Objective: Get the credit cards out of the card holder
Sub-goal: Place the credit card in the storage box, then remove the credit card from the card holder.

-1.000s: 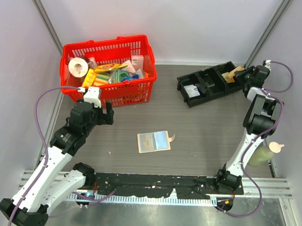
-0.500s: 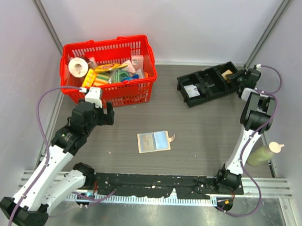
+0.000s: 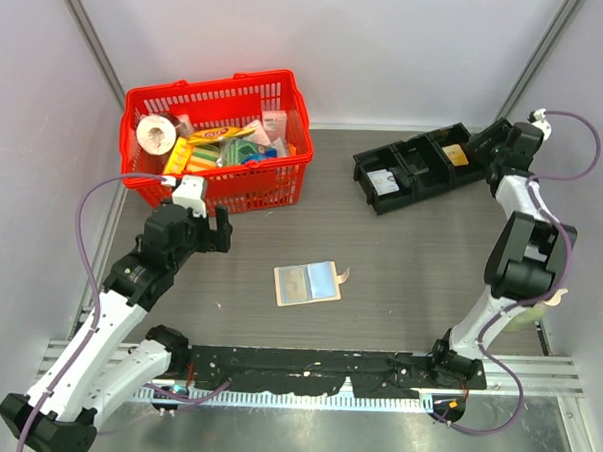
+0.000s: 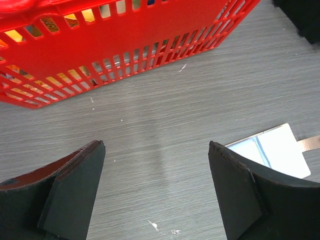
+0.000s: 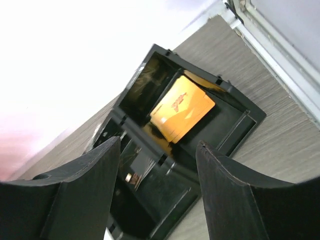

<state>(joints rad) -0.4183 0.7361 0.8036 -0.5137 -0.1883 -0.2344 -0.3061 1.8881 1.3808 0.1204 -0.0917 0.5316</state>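
Pale grey-lilac wall panels (image 3: 389,50) box in the grey wood-grain tabletop (image 3: 410,261) on 3 sides, with slanted metal posts (image 3: 88,32) at 2 corners.

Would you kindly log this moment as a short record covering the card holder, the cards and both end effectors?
card holder: open flat on the table, apart from both end effectors
yellow-orange card: lying in an end compartment of the black tray
left end effector: open, empty, over the table between the red basket and the card holder
right end effector: open, empty, above the tray
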